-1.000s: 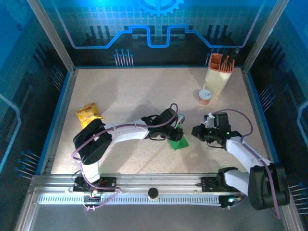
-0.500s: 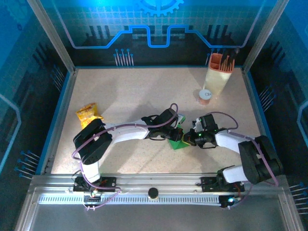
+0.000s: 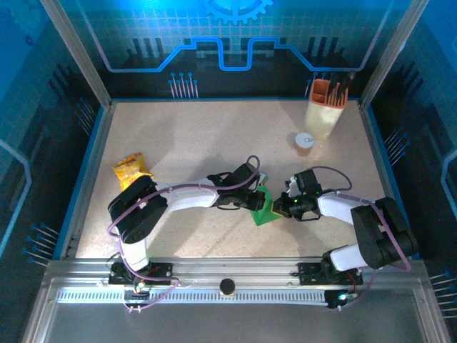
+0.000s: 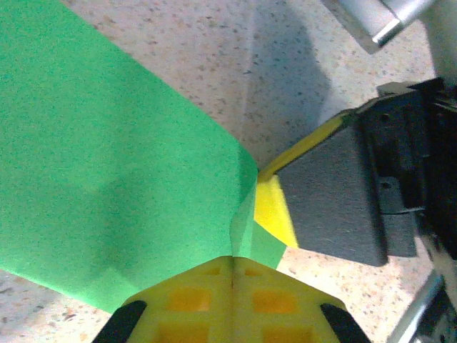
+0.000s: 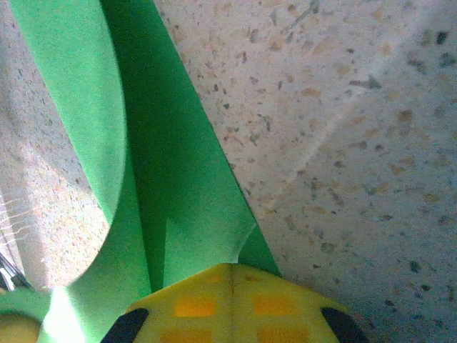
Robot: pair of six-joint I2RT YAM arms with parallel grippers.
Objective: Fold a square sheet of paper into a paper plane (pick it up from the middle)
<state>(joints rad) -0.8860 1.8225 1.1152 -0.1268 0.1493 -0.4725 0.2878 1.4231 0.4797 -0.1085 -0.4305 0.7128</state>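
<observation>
- Two end effectors meet over the near middle of the bench (image 3: 200,136). The left end effector (image 3: 257,194) and the right end effector (image 3: 283,206) sit close together, with the square sheet of paper (image 3: 265,212) between them.
- Left end effector (image 4: 232,289): its yellow pads are pressed together with an edge of the square sheet of paper (image 4: 107,157) pinched between them, so it is clenched on the paper. The right end effector (image 4: 335,193) shows just beside it, at the same sheet.
- Right end effector (image 5: 232,293): its pads are closed likewise, clamped on the square sheet of paper (image 5: 164,143). The paper runs away from it in overlapping layers with a curled flap.
- Progress, as I judge it: the sheet is not a flat square. From above it reads as a small folded piece, seemingly partly on the bench and partly lifted, so some folding is done.
- No slim pointed dart with a centre crease can be made out, so the later folds and final shaping seem to be left. I cannot tell how many folds are in.
- Writing: none is legible. The snack packet (image 3: 132,170) at the left of the bench carries print too small to read. The back wall has a gear emblem and lines but no words, and the paper is plain.
</observation>
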